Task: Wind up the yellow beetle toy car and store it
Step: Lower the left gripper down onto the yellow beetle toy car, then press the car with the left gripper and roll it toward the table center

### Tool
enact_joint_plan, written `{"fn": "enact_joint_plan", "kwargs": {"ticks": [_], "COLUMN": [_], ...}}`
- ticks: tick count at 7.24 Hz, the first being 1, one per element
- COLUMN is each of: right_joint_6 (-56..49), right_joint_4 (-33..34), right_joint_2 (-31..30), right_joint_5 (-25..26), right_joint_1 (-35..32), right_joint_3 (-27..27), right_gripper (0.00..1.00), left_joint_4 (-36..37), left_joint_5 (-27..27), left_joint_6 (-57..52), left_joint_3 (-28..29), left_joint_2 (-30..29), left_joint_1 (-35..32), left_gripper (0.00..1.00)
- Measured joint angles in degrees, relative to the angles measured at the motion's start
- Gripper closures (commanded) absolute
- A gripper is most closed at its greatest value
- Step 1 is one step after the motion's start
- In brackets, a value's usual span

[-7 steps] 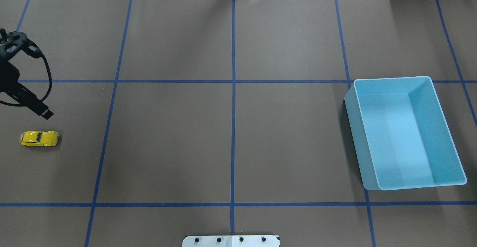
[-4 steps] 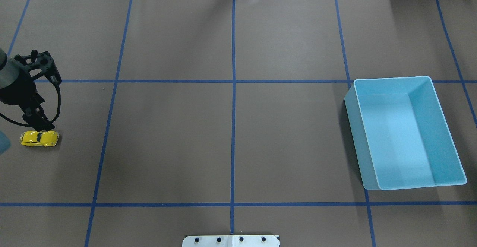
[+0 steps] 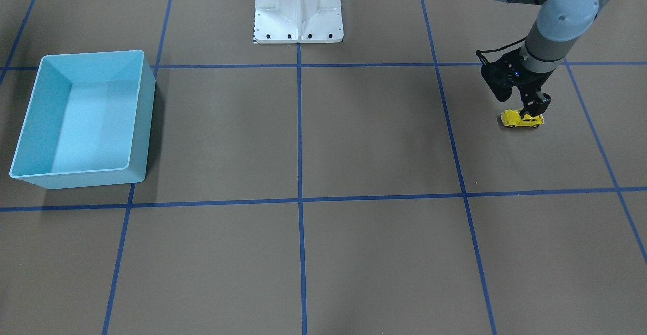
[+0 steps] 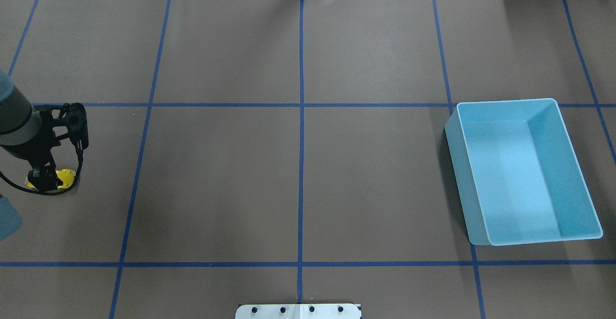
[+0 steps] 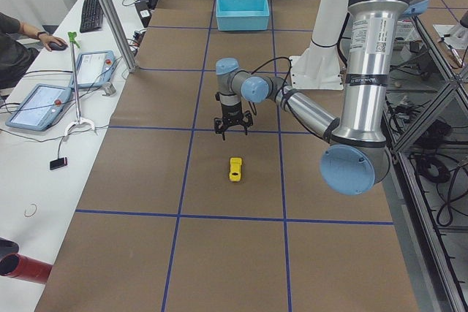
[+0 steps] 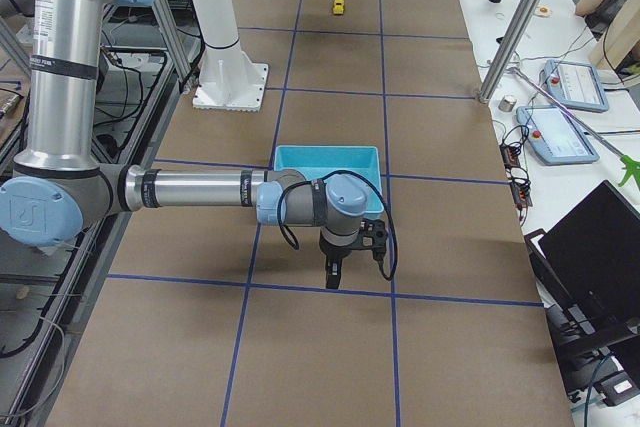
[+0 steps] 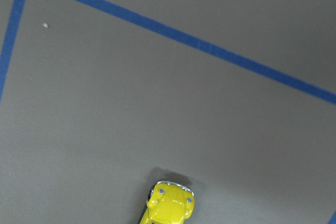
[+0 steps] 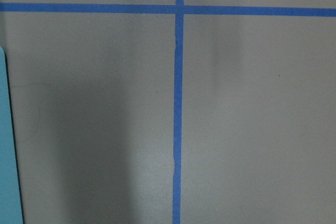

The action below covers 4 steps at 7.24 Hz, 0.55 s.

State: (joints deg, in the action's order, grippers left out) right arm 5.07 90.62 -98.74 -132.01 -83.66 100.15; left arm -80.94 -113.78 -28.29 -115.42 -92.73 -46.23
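The yellow beetle toy car (image 4: 68,177) stands on the brown table at the far left, its wheels on the mat. My left gripper (image 4: 42,178) points down right over it and hides most of it from above. In the front-facing view the gripper (image 3: 534,108) hangs just above the car (image 3: 520,119). In the exterior left view its fingers (image 5: 219,128) look spread, with nothing between them. The left wrist view shows the car's end (image 7: 169,204) at the bottom edge. My right gripper (image 6: 333,275) shows in the exterior right view, beside the light blue bin (image 6: 325,151); I cannot tell its state.
The light blue bin (image 4: 505,101) stands at the right, and nothing shows inside it; its wall also shows in the front-facing view (image 3: 144,117). The robot's white base (image 3: 298,16) is at the table's middle edge. Blue tape lines cross the mat.
My left arm has swung in from the far left and come down toward the car. Its gripper now stands over the car and covers most of it from above. The car has not moved.
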Motion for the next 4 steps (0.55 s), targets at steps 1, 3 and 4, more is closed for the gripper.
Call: {"fn": "enact_joint_plan", "kwargs": {"ticks": [1, 3, 4], "right_joint_6": [0.0, 0.0, -0.1], "right_joint_4": [0.0, 0.0, 0.0], "right_joint_2": [0.0, 0.0, 0.0], "right_joint_5": [0.0, 0.0, 0.0], "right_joint_1": [0.0, 0.0, 0.0], "right_joint_3": [0.0, 0.0, 0.0], "right_gripper": [0.00, 0.00, 0.00], "left_joint_4": [0.1, 0.3, 0.3], "left_joint_5": [3.3, 9.3, 11.8], "left_joint_6": [-1.0, -3.0, -4.8], "left_joint_3": [-0.4, -0.8, -0.6], "left_joint_2": [0.5, 1.4, 1.6], "left_joint_1": [2.0, 5.7, 7.1], "left_gripper": [0.00, 0.00, 0.00]}}
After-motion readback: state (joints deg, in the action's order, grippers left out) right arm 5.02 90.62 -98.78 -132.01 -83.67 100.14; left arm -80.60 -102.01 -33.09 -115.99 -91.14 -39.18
